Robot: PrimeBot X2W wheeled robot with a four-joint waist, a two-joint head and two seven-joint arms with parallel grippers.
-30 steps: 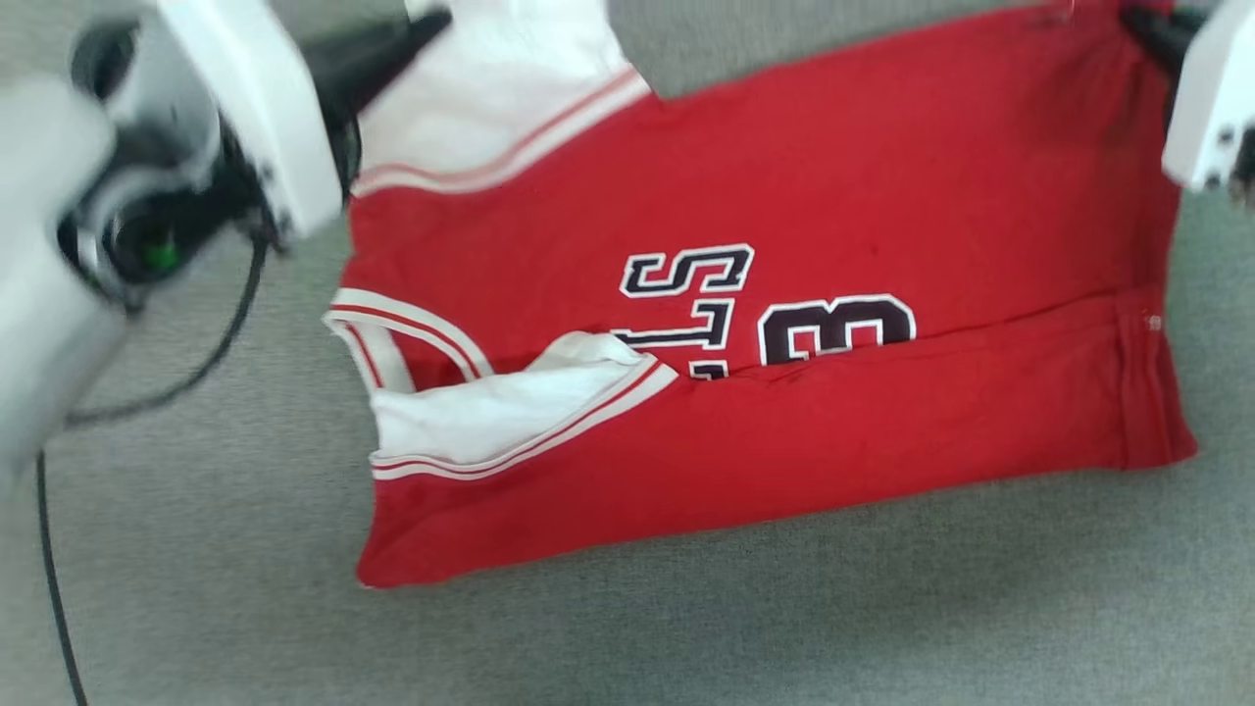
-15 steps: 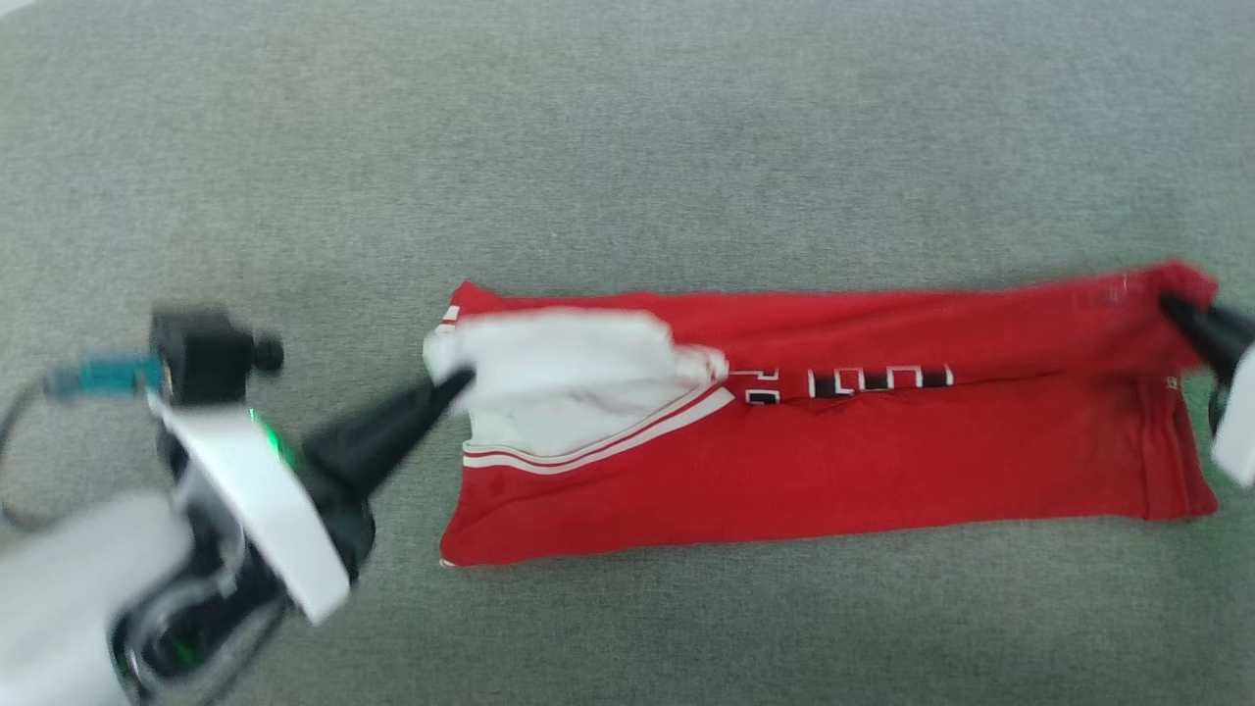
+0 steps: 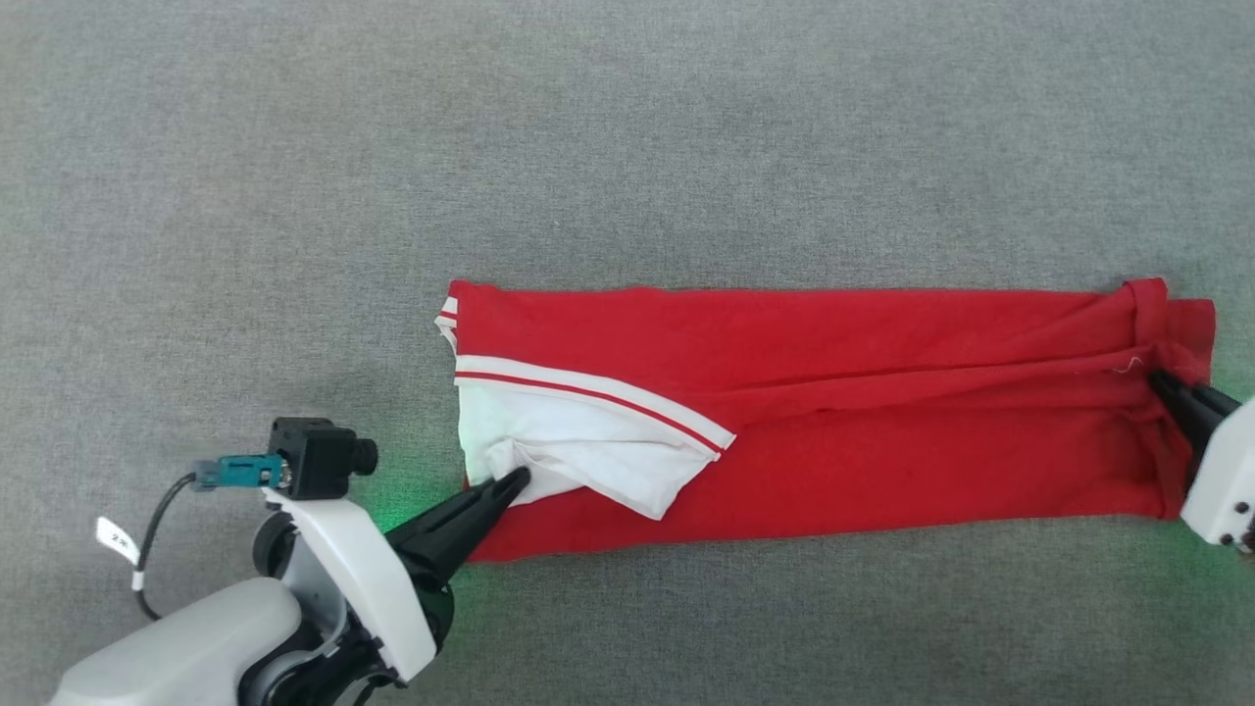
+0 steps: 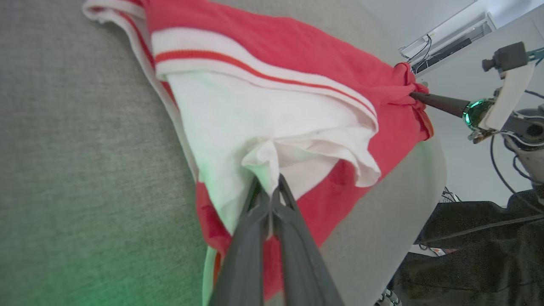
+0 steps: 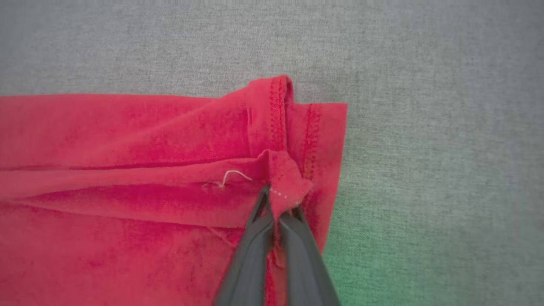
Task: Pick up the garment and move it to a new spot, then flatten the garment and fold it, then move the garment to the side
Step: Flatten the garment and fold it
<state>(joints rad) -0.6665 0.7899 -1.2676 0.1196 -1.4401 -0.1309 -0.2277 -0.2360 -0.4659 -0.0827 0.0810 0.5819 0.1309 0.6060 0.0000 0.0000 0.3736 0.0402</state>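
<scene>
The garment (image 3: 882, 412) lies on the grey surface as a long red band folded lengthwise, its white sleeve panel (image 3: 578, 451) with striped trim at the left end. My left gripper (image 3: 515, 480) is shut on a pinch of that white sleeve fabric (image 4: 263, 159). At the right end my right gripper (image 3: 1162, 380) is shut on a bunched fold of the red hem (image 5: 289, 178). The left wrist view looks along the garment (image 4: 297, 55) to the right gripper (image 4: 414, 95) pinching its far end.
Grey fabric surface (image 3: 627, 147) stretches all around the garment, with wide room above and to the left. A black cable with a white tag (image 3: 123, 537) trails at the lower left. Past the surface's edge, the left wrist view shows dark equipment (image 4: 476, 250).
Both grippers have carried the far long edge toward me, so the printed numbers are now folded under and the garment is a narrower band. The head camera has also pulled back.
</scene>
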